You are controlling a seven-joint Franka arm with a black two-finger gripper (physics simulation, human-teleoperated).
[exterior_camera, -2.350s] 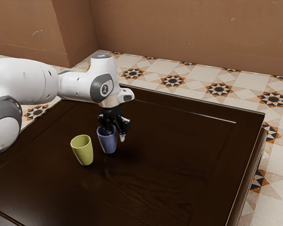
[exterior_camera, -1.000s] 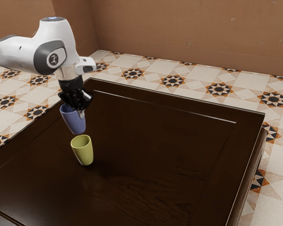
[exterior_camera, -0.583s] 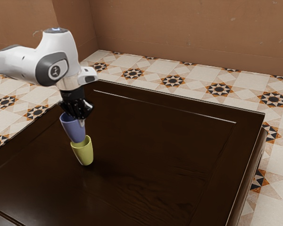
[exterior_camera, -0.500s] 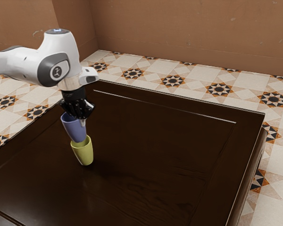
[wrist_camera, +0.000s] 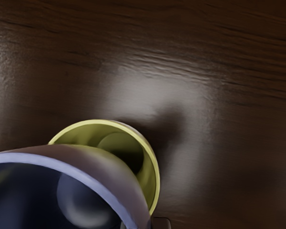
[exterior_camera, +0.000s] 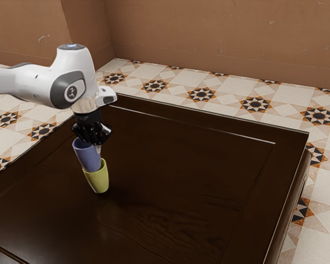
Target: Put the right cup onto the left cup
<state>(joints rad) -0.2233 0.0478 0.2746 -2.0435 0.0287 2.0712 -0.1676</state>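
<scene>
1. Yellow cup [exterior_camera: 98, 180]: upright on the table [exterior_camera: 170, 181]. You can take it as the left cup, the one to receive.
2. Blue cup [exterior_camera: 88, 157]: the right cup, by your task. Above the yellow one, leaning, its mouth toward the exterior view's left. Its lower end looks to be at or just inside the yellow mouth; how deep, you can't tell. The wrist view gives you an off-centre overlap, part of the yellow cup's inside uncovered.
3. Pincer [exterior_camera: 94, 142]: clamped on the blue cup's wall at the rim, one finger within, one outside.
4. Progress, my reading: pick-up and carry done, lowering in hand. Left for you: straighten and centre the blue cup, seat it, let go, back off.
5. Watch for: pressing down at this lean could wedge the cups or tip the yellow one. Ease it down, and part the fingers only once the yellow cup bears the weight.
6. Farther off: arm [exterior_camera: 44, 85] reaching in from the exterior view's left; beyond the table, patterned floor [exterior_camera: 225, 85], then brown wall [exterior_camera: 209, 38].
</scene>
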